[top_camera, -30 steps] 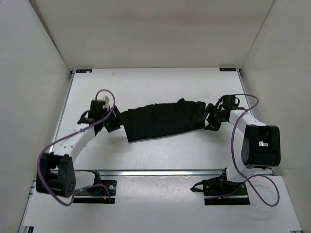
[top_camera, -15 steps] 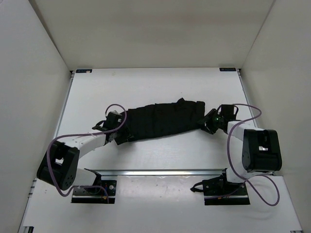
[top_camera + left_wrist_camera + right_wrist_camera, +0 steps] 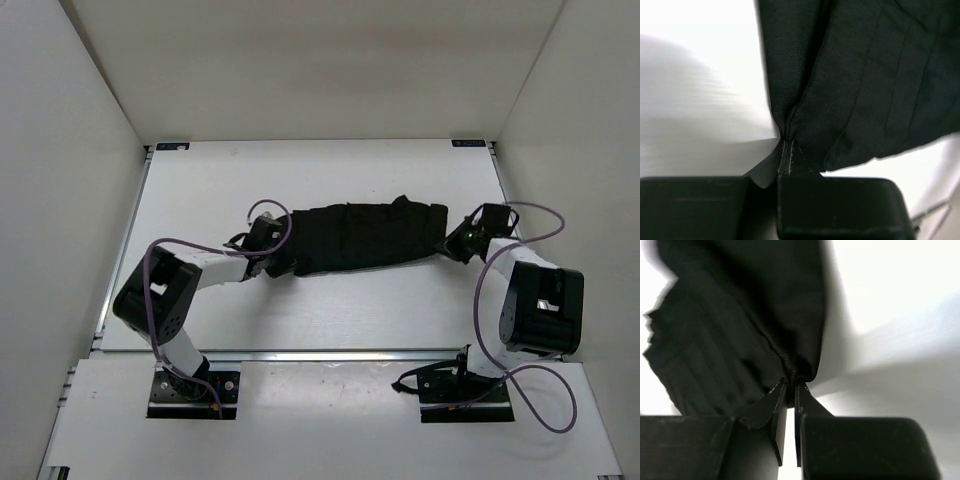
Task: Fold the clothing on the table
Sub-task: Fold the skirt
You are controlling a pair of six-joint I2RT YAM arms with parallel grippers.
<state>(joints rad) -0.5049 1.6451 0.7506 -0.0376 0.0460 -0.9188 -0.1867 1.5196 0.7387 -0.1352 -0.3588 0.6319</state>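
**Both grippers pinch opposite ends of the skirt**

The skirt [image 3: 365,235] lies as a long dark band across the middle of the table [image 3: 330,310]. It runs left to right, with bare white surface on its near and far sides. The left gripper [image 3: 268,250] is closed on the band's left end. The left wrist view shows a stitched edge drawn to a point between the closed jaws, with the cloth fanning out beyond. The right gripper [image 3: 462,240] is closed on the right end. Its wrist view shows a gathered tuck of fabric, crossed by what looks like a zipper line, caught at the very tips.

Both arms reach low and inward from the near edge, so each grip sits at table level at an end of the garment. Holding the two ends at once probably keeps the fabric taut and lets both ends travel together when one part is carried over the rest.

Each grip takes only a small pinch, so slipping under tension is a fair risk. Whether the band is already doubled lengthwise cannot be told.
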